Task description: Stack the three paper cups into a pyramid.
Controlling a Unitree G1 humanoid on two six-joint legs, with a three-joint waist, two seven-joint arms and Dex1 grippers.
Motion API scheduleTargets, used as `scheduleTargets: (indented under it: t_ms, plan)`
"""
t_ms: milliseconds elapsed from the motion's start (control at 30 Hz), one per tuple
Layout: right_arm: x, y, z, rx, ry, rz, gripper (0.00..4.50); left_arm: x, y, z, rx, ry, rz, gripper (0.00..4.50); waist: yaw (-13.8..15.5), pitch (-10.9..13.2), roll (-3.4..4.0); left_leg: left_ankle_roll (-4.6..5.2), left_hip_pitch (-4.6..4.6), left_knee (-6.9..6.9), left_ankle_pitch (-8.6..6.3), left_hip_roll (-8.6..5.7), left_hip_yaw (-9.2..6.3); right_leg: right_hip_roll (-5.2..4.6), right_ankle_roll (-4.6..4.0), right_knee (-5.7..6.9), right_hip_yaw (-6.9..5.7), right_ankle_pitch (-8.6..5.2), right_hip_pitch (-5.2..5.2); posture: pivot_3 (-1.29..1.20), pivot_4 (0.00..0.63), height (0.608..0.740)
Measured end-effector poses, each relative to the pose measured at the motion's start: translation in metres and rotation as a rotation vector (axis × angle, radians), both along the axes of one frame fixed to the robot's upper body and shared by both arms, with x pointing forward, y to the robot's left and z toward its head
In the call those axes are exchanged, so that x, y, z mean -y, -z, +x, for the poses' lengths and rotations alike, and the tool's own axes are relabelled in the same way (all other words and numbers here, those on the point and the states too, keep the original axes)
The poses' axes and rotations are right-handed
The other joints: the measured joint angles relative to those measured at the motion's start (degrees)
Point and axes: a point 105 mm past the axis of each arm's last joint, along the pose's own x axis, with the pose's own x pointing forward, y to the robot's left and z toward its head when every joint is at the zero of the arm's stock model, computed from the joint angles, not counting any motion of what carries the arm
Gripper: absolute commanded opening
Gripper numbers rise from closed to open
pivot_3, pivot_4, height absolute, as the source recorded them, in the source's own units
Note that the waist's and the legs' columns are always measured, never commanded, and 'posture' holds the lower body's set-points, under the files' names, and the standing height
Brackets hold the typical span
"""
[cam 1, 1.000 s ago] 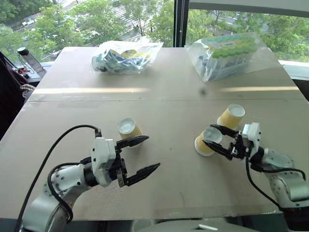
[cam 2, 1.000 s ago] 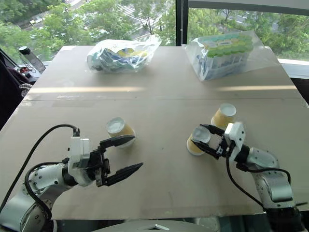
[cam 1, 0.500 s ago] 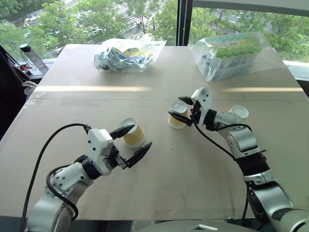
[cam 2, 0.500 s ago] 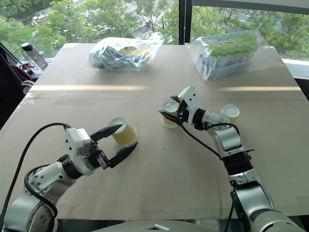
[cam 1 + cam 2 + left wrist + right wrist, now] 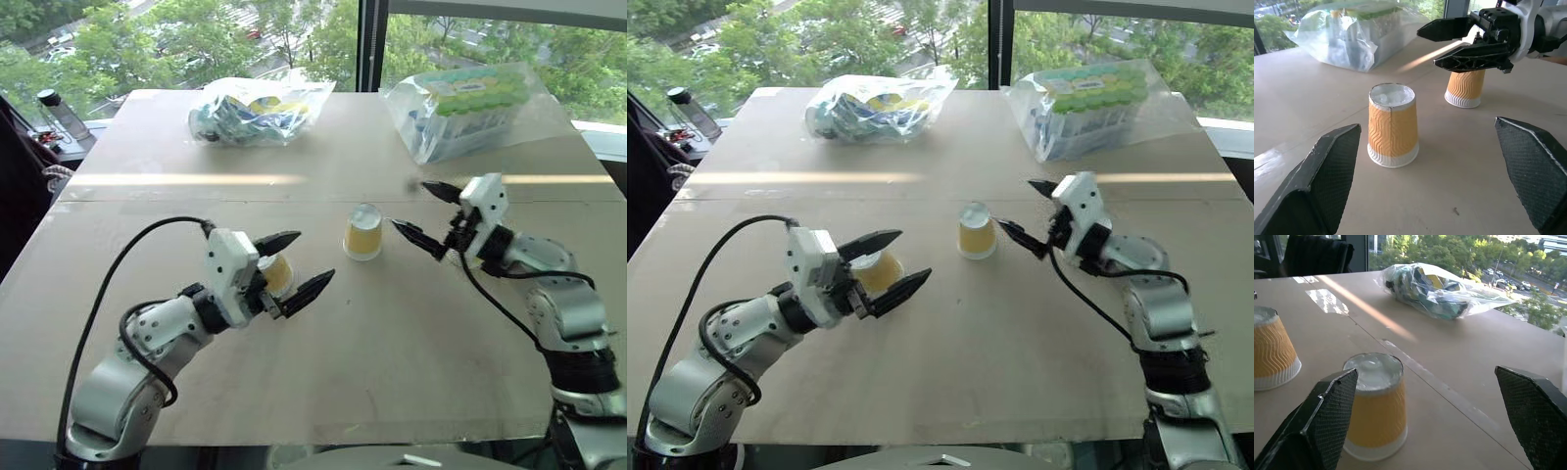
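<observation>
Paper cups, three of them, are sitting separately on the tan table (image 5: 323, 382), none stacked. Middle cup (image 5: 362, 231) is standing upside down, base up, near the table's centre, free of both grippers. Second cup (image 5: 878, 273) is sitting beneath the left gripper (image 5: 290, 265); the jaws are spread wide and are not pressing it. In the eye views I cannot tell which way up this cup is standing. Third cup (image 5: 1465, 88) is standing upside down behind the right gripper (image 5: 423, 212), as the left wrist view is showing it, and is mostly hidden by that arm in the eye views. Right gripper is hovering just beside the middle cup, jaws wide apart, holding nothing. Right wrist view is looking past its own spread fingers (image 5: 1317, 421) at the middle cup close in front. Two clear plastic bags are lying along the far edge by the window: a crumpled bag (image 5: 257, 111) on the left, and a bag of green-topped packages (image 5: 468, 104) on the right.
</observation>
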Motion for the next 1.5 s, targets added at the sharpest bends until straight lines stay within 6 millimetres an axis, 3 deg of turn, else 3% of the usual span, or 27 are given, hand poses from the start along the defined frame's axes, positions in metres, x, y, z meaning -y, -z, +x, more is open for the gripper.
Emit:
scheduleTargets:
  t_ms: [100,200,433,700,800,867,933,1067,1367,1500]
  plan:
    - [0.041,0.003,-0.003,-0.022,0.172,-0.012,4.44,0.012,0.000,0.000,-0.020,0.061,0.013,4.50,0.05,-0.01,-0.02,0.00,0.00,0.00,0.00,-0.02,0.06,0.02,0.00,0.01,0.00,0.00,0.01,0.00,0.150,0.740]
    - [0.068,0.017,-0.003,-0.069,0.299,0.007,4.44,0.019,-0.004,0.002,-0.012,0.089,0.021,4.50,-0.12,-0.02,-0.02,0.00,0.03,0.00,0.00,-0.01,0.14,0.05,0.00,0.04,0.06,0.00,0.01,0.00,0.150,0.740]
    - [0.078,0.039,0.001,-0.145,0.380,0.076,4.44,0.023,-0.009,0.004,-0.005,0.114,0.033,4.50,-0.11,-0.01,-0.02,0.00,0.13,0.03,0.01,0.00,0.16,0.11,-0.01,0.15,0.18,0.00,0.02,0.00,0.150,0.740]
    - [0.073,0.042,0.001,-0.186,0.351,0.145,4.44,0.027,-0.008,0.003,-0.004,0.141,0.041,4.50,0.00,-0.01,-0.02,0.00,0.07,0.03,0.01,-0.01,0.13,0.08,0.00,0.12,0.18,0.00,0.01,0.00,0.150,0.740]
    - [0.075,0.043,0.002,-0.193,0.353,0.159,3.65,0.029,-0.010,0.003,0.005,0.148,0.039,4.50,0.00,-0.01,-0.02,0.00,0.08,0.03,0.01,-0.01,0.15,0.09,0.00,0.13,0.17,0.00,0.01,0.00,0.150,0.740]
    - [0.075,0.043,0.002,-0.193,0.353,0.159,2.67,0.029,-0.010,0.004,0.007,0.148,0.041,4.50,-0.02,-0.01,-0.02,0.00,0.08,0.03,0.01,-0.01,0.16,0.10,0.00,0.14,0.17,-0.01,0.01,0.00,0.150,0.740]
    - [0.074,0.043,0.002,-0.194,0.350,0.159,2.17,0.028,-0.009,0.004,0.005,0.148,0.043,4.50,-0.01,-0.01,-0.02,0.00,0.08,0.03,0.01,-0.01,0.16,0.10,0.00,0.14,0.17,-0.01,0.01,0.00,0.150,0.740]
    - [0.069,0.042,0.004,-0.195,0.328,0.158,2.17,0.027,-0.008,0.004,0.003,0.147,0.042,4.50,-0.06,-0.01,-0.02,0.00,0.08,0.03,0.01,-0.01,0.14,0.10,0.00,0.13,0.18,-0.01,0.01,0.00,0.150,0.740]
    - [-0.011,0.023,0.018,-0.164,0.090,0.180,2.17,0.003,0.014,-0.004,-0.069,0.040,0.058,4.50,-0.05,-0.01,-0.02,0.00,0.12,0.03,0.01,0.04,0.06,0.08,-0.01,0.21,0.20,-0.01,-0.02,0.00,0.150,0.740]
    - [-0.022,0.029,0.020,-0.185,0.068,0.152,2.17,-0.004,0.016,-0.004,-0.071,0.009,0.068,4.50,0.06,-0.01,-0.02,-0.01,0.05,0.05,0.01,0.02,0.06,-0.02,0.00,0.14,0.19,0.00,-0.04,0.00,0.150,0.740]
